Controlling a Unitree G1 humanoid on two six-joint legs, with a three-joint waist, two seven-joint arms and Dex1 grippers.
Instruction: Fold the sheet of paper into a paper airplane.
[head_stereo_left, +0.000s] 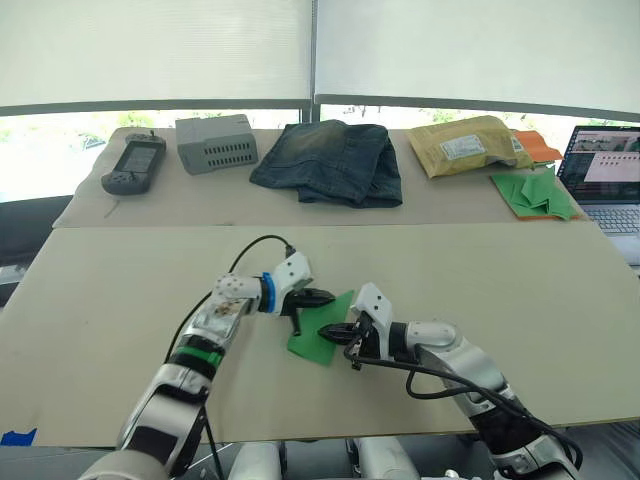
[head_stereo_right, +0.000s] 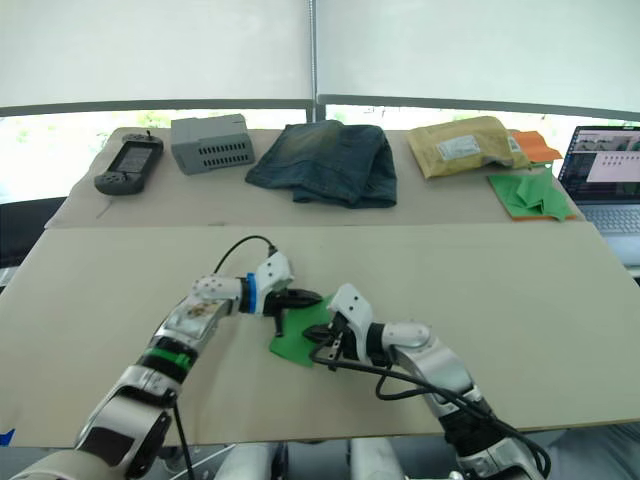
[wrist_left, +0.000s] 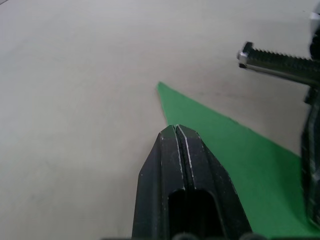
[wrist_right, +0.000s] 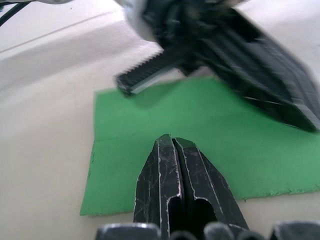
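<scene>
Sheet of paper (head_stereo_left: 322, 338) lies flat on tabletop (head_stereo_left: 520, 290), near front edge, between the two arms. Left pincer (head_stereo_left: 303, 301) clenched, empty, tip over sheet's far edge. Right pincer (head_stereo_left: 335, 331) also clenched on nothing, tip resting over sheet's middle; can't tell if pressing. Progress: well along. Sheet reads as a flat four-sided piece, nose point visible, no wings yet. Most folds prob. done, mainly wings left to do.
</scene>
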